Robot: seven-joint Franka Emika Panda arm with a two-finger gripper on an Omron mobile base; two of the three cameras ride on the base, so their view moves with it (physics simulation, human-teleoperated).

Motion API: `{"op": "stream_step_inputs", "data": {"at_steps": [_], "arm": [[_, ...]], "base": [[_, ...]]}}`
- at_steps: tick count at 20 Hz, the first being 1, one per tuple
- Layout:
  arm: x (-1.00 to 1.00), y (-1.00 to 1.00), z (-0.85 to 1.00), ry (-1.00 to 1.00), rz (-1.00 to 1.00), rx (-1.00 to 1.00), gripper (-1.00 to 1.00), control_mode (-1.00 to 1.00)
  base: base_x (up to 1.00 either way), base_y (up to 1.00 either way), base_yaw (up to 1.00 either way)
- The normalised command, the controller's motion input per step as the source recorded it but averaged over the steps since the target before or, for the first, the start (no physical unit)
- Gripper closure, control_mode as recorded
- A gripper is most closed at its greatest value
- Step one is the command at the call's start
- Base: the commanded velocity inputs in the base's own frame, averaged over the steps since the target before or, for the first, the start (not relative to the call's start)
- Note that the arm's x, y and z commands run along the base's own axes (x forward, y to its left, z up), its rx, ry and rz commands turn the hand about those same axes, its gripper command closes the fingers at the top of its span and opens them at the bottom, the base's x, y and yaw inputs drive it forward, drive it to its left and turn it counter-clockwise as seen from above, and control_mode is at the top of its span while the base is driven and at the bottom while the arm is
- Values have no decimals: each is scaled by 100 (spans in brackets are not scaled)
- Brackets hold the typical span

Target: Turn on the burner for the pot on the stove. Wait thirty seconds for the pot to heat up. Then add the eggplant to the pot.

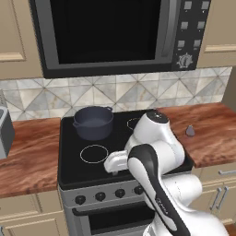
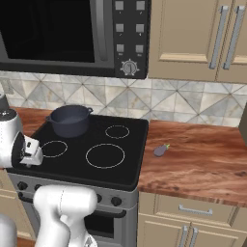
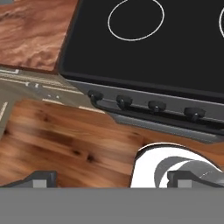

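Note:
The dark blue-grey pot point(image 1: 93, 122) point(image 2: 71, 120) stands on the back left ring of the stove point(image 1: 73, 161) point(image 2: 130, 164). On the wooden counter right of the stove lies the tiny grey-purple eggplant point(image 1: 190, 131) point(image 2: 160, 150). My gripper point(image 3: 114, 179) hangs open with nothing between its fingers, above and in front of the stove's front edge. It looks down on the glass top point(image 3: 175, 52) and the row of black knobs point(image 3: 124, 101), touching none of them. In the base views the knobs point(image 1: 100, 196) point(image 2: 116, 201) sit below the white hand point(image 1: 116, 162) point(image 2: 31, 152).
A black-windowed microwave point(image 1: 106, 32) point(image 2: 53, 29) hangs above the stove. Wooden counters point(image 1: 27, 156) point(image 2: 202, 164) flank the range on both sides, with beige cabinets point(image 2: 193, 38) above and drawers below. A grey appliance point(image 1: 5, 133) stands at the left counter's edge. Wooden floor point(image 3: 65, 140) lies below.

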Motion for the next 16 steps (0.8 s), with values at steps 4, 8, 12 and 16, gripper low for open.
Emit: {"op": "stream_step_inputs", "data": {"at_steps": [4, 8, 12, 16], "arm": [[-10, 0, -27, -4, 0, -5, -100, -100], [-20, 9, -45, -11, 0, -12, -100, -100], [-24, 2, -33, -14, 0, -5, -100, -100], [-42, 0, -20, -21, 0, 0, -100, -100]], "base": [[0, 0, 0], [0, 0, 0], [0, 0, 0], [0, 0, 0]]}}
